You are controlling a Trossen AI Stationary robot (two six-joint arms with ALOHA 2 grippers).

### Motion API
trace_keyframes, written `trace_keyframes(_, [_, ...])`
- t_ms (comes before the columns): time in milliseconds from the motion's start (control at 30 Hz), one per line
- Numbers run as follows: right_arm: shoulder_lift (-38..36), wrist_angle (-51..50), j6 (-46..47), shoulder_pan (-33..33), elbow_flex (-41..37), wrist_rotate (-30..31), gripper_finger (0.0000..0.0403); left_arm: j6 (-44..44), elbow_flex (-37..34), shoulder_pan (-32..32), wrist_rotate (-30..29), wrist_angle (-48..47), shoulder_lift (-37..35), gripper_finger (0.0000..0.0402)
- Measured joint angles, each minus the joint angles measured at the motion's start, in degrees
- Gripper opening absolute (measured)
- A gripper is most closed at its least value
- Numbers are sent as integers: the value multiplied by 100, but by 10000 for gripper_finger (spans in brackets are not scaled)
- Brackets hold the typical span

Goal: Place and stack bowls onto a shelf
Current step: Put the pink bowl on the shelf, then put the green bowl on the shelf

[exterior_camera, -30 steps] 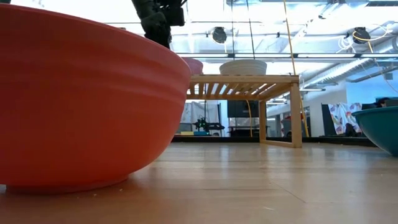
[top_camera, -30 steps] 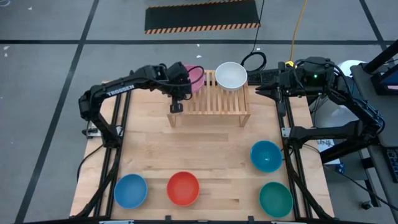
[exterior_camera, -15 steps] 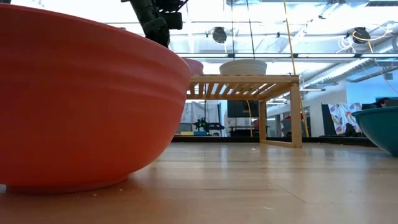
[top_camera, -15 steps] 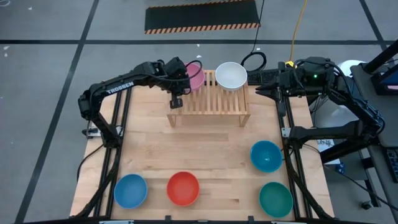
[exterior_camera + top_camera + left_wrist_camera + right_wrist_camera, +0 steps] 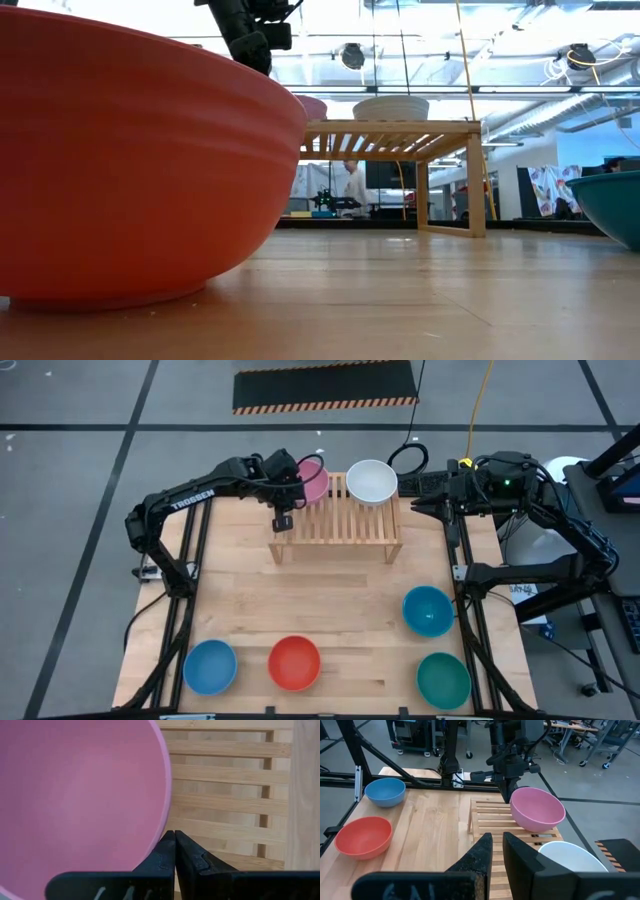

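The shelf [image 5: 337, 520] stands at the far end of the tabletop [image 5: 330, 600] and serves as the landmark here. On its slatted top, at the far right corner, sits the white bowl [image 5: 371, 481], upright and holding nothing. At the shelf's far left corner the pink bowl [image 5: 312, 482] is upright, its rim overhanging the shelf edge, and the left end effector [image 5: 283, 523] has its fingers shut on nothing beside that rim (the left wrist view shows the two dark fingers [image 5: 167, 851] pressed together at the pink edge, with the slats behind). The pink bowl is empty too.

The other four bowls lie on the tabletop, well apart from the shelf toward the near edge, all upright and empty: the blue bowl [image 5: 210, 666] nearest the left corner, the red bowl [image 5: 294, 663] beside it, the teal-blue bowl [image 5: 428, 610] to the right, and the green bowl [image 5: 443, 680] just nearer than that.

The right end effector [image 5: 497, 845] waits beyond the shelf's right end, fingers slightly parted and grasping nothing.
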Motion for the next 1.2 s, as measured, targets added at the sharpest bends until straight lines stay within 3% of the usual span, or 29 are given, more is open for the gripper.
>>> trace_keyframes(300, [-9, -4, -134, 1, -1, 0, 41, -357, 21, -340, 127, -95, -241, 1])
trace_keyframes(533, [-103, -50, -149, 1, -2, 2, 41, -853, 28, -865, 118, -480, -1064, 1])
trace_keyframes(733, [-270, -727, -234, 0, -1, 0, 40, -1479, 35, -1398, 30, -1077, -1854, 5])
trace_keyframes(867, [-348, -1227, -197, 2, -2, 0, 30, -2355, 35, -1756, -24, -1604, -2237, 5])
trace_keyframes(1033, [-358, -1793, -96, 0, 0, -461, 12, -3391, 35, -2332, -351, -2201, -2560, 6])
trace_keyframes(1200, [-304, -2396, 561, 41, -1, -745, 7, -4274, 35, -2941, -1249, -2773, -2711, 7])
